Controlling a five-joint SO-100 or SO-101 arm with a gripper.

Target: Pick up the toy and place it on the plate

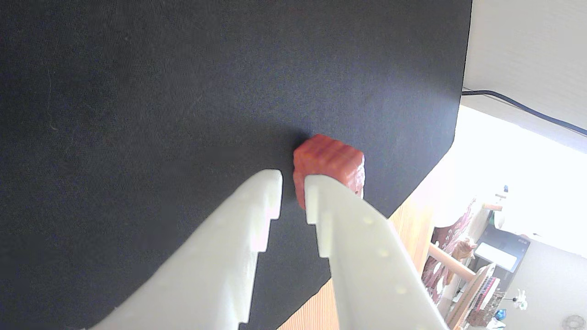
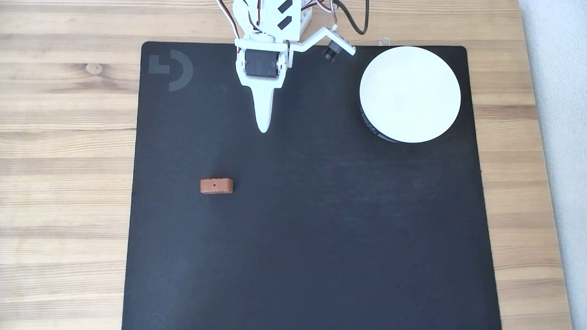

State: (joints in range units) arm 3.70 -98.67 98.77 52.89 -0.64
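The toy (image 2: 216, 185), a small reddish-brown block with a dark dot on its side, lies on the left half of the black mat in the fixed view. The white plate (image 2: 409, 94) sits at the mat's upper right corner, with a dark lettered band low on its side. My gripper (image 2: 263, 128) hangs near the mat's top edge, pointing down the picture, well apart from both toy and plate. In the wrist view the two white fingers of the gripper (image 1: 293, 183) stand almost together with only a slim gap and nothing between them. The toy (image 1: 330, 158) shows beyond the right fingertip, partly hidden by it.
The black mat (image 2: 312, 229) covers most of a wooden table (image 2: 64, 137). The arm's base and cables (image 2: 353, 18) are at the top edge. In the wrist view the mat's edge (image 1: 454, 137) lies to the right, with a dark cable (image 1: 527, 109) past it.
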